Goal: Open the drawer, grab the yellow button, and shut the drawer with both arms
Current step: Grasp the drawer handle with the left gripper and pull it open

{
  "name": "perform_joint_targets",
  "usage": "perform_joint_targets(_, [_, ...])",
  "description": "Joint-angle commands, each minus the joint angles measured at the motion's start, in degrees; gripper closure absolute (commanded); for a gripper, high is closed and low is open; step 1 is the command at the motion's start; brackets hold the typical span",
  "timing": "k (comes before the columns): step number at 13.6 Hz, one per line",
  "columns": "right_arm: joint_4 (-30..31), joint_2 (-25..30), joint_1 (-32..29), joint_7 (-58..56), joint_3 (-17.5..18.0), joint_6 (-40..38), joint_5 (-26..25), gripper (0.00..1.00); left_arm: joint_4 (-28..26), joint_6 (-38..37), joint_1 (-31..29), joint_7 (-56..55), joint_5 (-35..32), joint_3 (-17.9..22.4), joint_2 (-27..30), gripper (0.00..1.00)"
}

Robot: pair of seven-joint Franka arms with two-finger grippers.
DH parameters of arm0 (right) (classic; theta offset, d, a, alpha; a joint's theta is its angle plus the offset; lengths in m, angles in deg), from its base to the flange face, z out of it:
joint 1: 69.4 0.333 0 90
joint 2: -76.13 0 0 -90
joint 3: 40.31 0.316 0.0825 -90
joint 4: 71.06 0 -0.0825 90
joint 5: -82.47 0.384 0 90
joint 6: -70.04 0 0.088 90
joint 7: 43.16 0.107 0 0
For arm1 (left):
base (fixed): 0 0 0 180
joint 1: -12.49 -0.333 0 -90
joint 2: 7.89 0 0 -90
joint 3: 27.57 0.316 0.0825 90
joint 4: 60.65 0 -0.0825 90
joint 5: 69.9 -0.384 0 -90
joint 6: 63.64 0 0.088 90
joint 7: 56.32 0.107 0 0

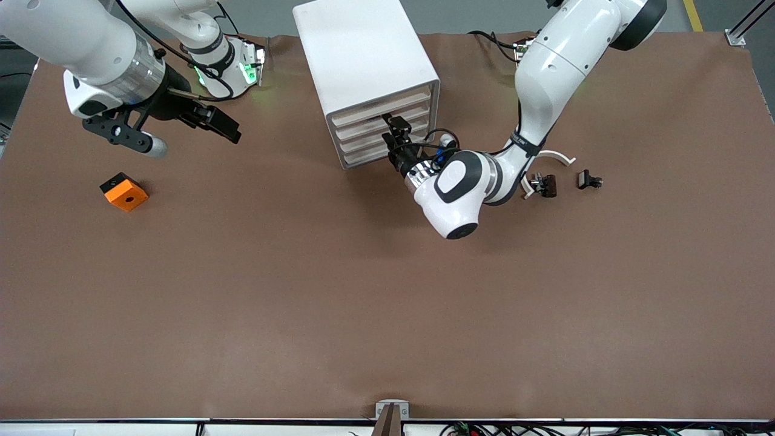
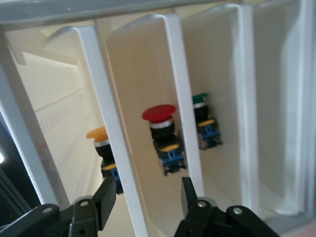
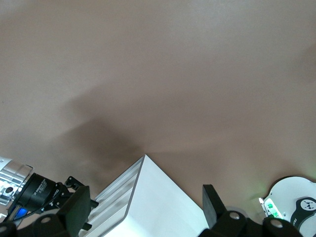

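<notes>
The white drawer cabinet [image 1: 363,60] stands at the middle of the table's robot side, its drawers [image 1: 387,124] pushed in. My left gripper [image 1: 395,134] is at the drawer fronts. In the left wrist view its fingers [image 2: 104,201] stand open on either side of one drawer's white front lip [image 2: 123,177], one finger close to the lip. The button [image 2: 98,134], with an orange-yellow cap on a dark body, shows inside the cabinet and is half hidden by that lip. My right gripper [image 1: 225,125] hangs open and empty over the table, toward the right arm's end, its fingers [image 3: 79,210] pointed down.
A red-capped button [image 2: 160,116] and a green-capped one [image 2: 200,100] sit in neighbouring compartments. An orange square block with a hole [image 1: 124,191] lies under the right arm. Two small black clips [image 1: 545,184] [image 1: 589,180] and a white curved piece [image 1: 557,157] lie by the left arm.
</notes>
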Motion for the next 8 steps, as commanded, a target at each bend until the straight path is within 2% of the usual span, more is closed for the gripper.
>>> perform_joint_targets(1, [-1.3,-0.8,0.3,1.0,-0.4,-0.4,0.8,0.0,1.5,-1.9,0.3,-3.9,1.1,-0.1,-0.8,0.4])
perform_joint_targets(2, [-1.3,-0.8,0.3,0.9,-0.4,-0.4,0.8,0.0,1.5,-2.0,0.5,-4.8,1.3,-0.1,-0.8,0.4])
perform_joint_targets(4, [-1.3,-0.8,0.2,0.9,-0.4,-0.4,0.8,0.0,1.4,-2.4,0.6,-5.3,2.3,-0.1,-1.3,0.5])
perform_joint_targets(7, [-1.3,-0.9,0.2,0.9,-0.4,-0.4,0.8,0.0,1.4,-3.1,1.7,-8.0,2.5,-0.1,-1.5,0.54])
perform_joint_targets(8, [-1.3,-0.9,0.3,0.9,-0.4,-0.4,0.8,0.0,1.4,-3.1,2.0,-8.6,2.6,-0.1,-1.5,0.59])
